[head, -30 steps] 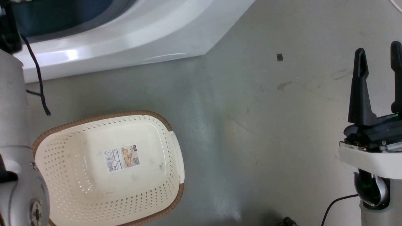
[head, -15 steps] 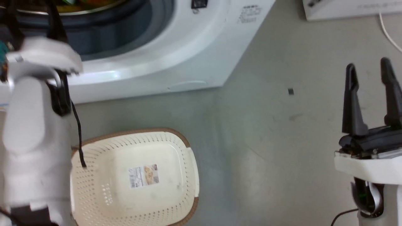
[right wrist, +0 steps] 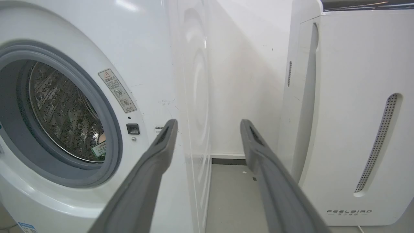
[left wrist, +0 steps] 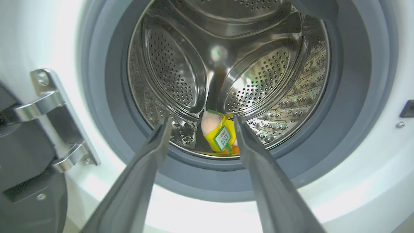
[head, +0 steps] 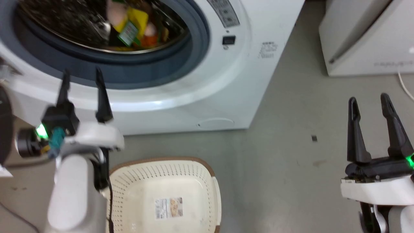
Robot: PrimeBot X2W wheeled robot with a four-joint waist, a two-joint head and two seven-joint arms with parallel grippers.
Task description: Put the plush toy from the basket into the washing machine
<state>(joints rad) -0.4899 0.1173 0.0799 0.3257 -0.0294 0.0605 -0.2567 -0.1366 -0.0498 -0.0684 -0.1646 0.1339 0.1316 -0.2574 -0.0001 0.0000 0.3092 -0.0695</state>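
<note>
the toy [left wrist: 220, 134] lies low in the drum [left wrist: 181, 64], near its front lip just behind the grey gasket [left wrist: 103, 97]. its pink head is up, its yellow part and green tag [left wrist: 223, 138] face out, and a bit of orange cushion shows under it. it looks light, soft and squashy, neither slippery nor fragile. if it had to be lifted, i'd judge the plump cushion or the body the place to pinch, not the tag, which could tear. the tag's print is too small to read. by how things lie, the task looks done. the left claw [head: 81, 72] hangs before the opening, fingers spread and holding nothing, the toy framed between them but well beyond their tips. the washer [head: 226, 90] carries a warning label [right wrist: 117, 90] with a red triangle beside the opening, its small print not legible. the basket [head: 136, 181] stands on the floor [head: 291, 181] just before the washer, a printed sticker [head: 169, 207] on its bottom, words unreadable. the right claw [head: 368, 98] is off to the right, also spread, gripping nothing. past it a white appliance [right wrist: 339, 113] reads "feelbird" low on its front.
</note>
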